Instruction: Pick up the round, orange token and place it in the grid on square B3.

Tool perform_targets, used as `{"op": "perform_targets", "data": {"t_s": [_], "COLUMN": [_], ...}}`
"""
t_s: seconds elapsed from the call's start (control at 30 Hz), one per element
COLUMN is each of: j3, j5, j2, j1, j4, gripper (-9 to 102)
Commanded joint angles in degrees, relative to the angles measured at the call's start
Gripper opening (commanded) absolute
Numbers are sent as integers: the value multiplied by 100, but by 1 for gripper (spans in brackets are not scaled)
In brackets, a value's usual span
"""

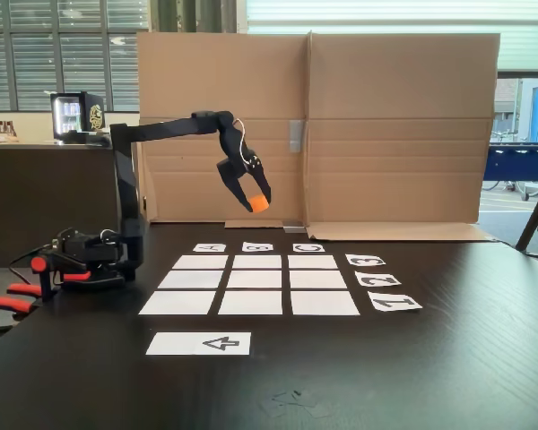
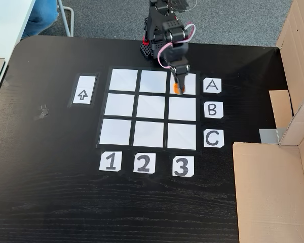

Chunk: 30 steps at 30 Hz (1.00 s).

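Note:
The orange token [image 1: 259, 203] is held off the table, with my gripper [image 1: 256, 199] shut on it. In the fixed view from above, the gripper [image 2: 178, 87] and the token [image 2: 178, 90] sit over the top right square of the grid [image 2: 121, 107], beside letter card A [image 2: 211, 85]. Square B3 [image 2: 182, 109] is the white rectangle just below that one, level with card B [image 2: 212, 109] and above card 3 [image 2: 182, 166]. From the front, square B3 [image 1: 256, 262] is the middle of the far row of the grid [image 1: 186, 279] and lies bare.
A folded cardboard wall [image 1: 394, 125] stands behind the grid, and its flaps [image 2: 273, 192] run along the table's right side. The arrow card [image 1: 199, 343] lies in front. Orange-red clamp handles [image 1: 13, 291] and the arm base [image 1: 94, 260] sit at the left.

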Motion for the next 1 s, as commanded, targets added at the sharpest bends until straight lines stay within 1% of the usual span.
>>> {"op": "perform_targets", "data": {"t_s": [0.0, 0.17, 0.5, 0.97], "j3": [-378, -466, -404, -694], "j5": [255, 536, 879, 932], "j2": [-492, -1037, -1890, -2479], "j1": [-185, -88, -114, -360], "j4": [-97, -325, -404, -580], "gripper": [-1, -1, -1, -1]}}
